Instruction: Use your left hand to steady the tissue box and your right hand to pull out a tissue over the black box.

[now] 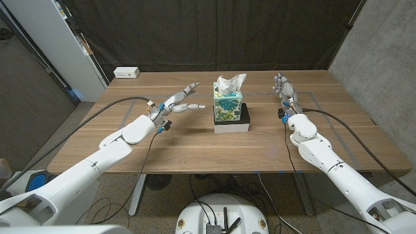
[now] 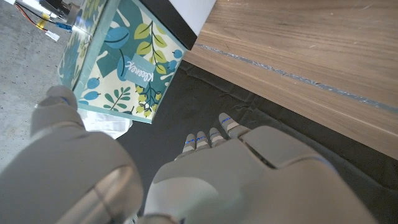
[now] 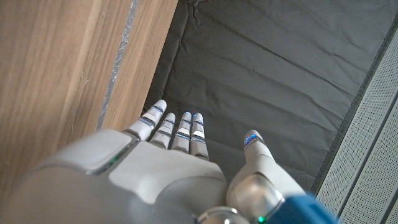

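Wooden table [image 1: 195,140] bears tissue box [image 1: 228,104] between empty, spread-fingered left hand [image 1: 174,106] and right hand [image 1: 285,91].

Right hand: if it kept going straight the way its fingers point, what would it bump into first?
Probably nothing on the table: the right hand points past the table toward the dark curtain.

Your left arm comes in from the bottom-left corner and angles toward the table's middle. Your white, five-fingered left hand [image 1: 177,104] is raised, fingers [image 1: 192,86] spread apart, holding nothing. Your right arm reaches straight forward along the right side. Your white, five-fingered right hand [image 1: 283,90] is extended, its fingers [image 3: 181,132] straight and close together with the thumb set apart, also holding nothing. The two hands are well apart.
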### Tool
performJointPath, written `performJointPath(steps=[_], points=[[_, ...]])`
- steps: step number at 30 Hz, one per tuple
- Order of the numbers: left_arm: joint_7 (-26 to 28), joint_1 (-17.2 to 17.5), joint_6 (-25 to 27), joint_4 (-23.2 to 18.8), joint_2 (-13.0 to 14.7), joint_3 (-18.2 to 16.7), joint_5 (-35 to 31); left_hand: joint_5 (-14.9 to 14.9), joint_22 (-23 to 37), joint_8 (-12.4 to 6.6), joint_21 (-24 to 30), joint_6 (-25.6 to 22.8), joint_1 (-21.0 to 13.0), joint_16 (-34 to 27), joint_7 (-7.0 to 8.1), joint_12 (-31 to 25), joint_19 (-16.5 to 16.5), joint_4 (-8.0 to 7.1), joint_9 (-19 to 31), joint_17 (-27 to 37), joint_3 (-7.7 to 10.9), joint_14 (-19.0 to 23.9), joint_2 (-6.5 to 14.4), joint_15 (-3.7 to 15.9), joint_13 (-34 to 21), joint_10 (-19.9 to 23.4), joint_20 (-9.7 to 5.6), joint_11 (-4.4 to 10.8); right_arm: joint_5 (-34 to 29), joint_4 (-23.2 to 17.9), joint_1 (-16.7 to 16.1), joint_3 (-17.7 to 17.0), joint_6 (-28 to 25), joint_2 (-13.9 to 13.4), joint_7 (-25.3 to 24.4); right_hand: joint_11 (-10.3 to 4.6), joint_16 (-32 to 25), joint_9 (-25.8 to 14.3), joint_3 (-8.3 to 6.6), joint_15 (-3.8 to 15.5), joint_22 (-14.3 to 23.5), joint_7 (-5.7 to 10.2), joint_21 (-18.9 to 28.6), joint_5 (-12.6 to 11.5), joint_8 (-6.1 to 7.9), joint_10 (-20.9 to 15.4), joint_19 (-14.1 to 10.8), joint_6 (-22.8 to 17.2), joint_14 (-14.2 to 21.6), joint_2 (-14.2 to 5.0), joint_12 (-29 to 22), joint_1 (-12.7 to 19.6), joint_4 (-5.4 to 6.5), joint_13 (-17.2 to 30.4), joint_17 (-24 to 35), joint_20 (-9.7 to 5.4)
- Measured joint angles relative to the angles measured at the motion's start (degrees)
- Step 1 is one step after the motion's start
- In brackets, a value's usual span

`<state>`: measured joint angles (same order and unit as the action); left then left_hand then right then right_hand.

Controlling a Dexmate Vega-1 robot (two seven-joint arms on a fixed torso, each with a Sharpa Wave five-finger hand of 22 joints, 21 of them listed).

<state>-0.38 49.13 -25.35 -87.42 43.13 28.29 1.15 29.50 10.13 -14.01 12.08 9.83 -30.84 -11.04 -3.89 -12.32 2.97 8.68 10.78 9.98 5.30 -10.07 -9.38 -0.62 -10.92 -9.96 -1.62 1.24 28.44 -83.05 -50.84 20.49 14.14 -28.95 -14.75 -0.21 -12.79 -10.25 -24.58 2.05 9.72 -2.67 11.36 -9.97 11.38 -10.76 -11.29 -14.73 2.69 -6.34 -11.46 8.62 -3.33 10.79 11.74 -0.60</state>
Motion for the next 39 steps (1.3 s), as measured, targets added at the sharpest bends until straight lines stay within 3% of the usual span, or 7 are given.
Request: performJointPath(steps=[39], points=[[-6.9,-7.4,-6.9,10.4,-7.3,5.5,3.0,0.4,0.2,-0.63,0.4,0.0,-2.3,0.0,0.0,-0.3,-2.9,-0.38,0.0,-0.1,-1.8,0.2,0.8,0.23,0.0,0.0,0.18,0.0,-1.0,-1.7,-1.2,-0.3,0.9,-0.8,0.0,-0.21,0.0,0.0,0.24,0.0,0.0,-0.31,0.0,0.0,0.0,-0.2,0.0,-0.3,0.0,0.0,0.0,0.0,-0.72,0.0,0.0,0.44]])
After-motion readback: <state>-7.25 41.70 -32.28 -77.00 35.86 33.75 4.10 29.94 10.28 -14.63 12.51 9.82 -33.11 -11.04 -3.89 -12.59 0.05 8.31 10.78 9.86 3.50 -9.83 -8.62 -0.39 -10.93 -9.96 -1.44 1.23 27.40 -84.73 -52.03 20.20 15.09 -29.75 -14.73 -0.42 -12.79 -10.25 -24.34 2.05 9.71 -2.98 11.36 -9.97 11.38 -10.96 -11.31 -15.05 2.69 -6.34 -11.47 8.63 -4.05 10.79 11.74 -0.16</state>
